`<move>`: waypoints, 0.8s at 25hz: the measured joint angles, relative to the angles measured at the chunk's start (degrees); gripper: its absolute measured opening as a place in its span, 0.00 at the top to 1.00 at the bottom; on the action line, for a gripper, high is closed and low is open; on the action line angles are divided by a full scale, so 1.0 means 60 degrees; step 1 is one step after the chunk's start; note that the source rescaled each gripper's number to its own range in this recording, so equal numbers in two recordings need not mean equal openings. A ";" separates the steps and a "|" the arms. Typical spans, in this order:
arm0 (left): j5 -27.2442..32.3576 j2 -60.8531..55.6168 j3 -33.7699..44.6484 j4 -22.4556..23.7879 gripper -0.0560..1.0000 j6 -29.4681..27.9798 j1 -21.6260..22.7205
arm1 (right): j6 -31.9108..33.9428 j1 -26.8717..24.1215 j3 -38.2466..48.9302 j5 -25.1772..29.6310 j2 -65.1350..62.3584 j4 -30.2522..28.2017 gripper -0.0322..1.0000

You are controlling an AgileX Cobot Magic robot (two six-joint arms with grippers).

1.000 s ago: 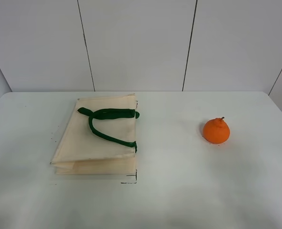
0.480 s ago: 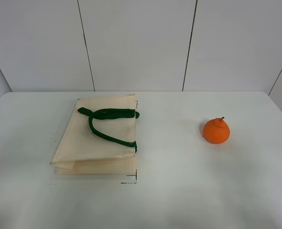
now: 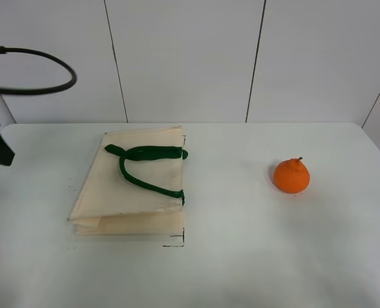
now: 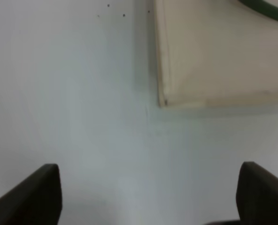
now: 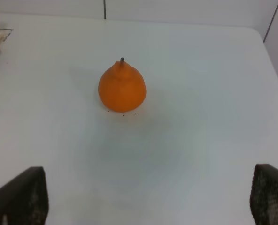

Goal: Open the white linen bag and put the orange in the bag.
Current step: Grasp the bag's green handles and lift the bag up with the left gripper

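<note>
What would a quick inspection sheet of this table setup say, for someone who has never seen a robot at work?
Surface: white table, bare apart from the job's things and small black marks by the bag.
Job's things: cream cloth bag with dark green handles lies flat and closed on the left; small round orange fruit stands stem up on the right, well apart from the bag.
Clutter: nothing seen.
Grippers: left gripper open, empty, over bare table near a bag corner; right gripper open, empty, facing the orange.
Cables: black cable loop at the left edge of the high view.
Surroundings: white panelled wall behind the table.
</note>
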 joint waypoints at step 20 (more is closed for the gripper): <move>-0.0091 0.8376 -0.6446 0.0036 0.03 -0.2484 -0.2625 | 0.0000 0.0000 0.0000 0.0000 0.0000 0.0000 0.02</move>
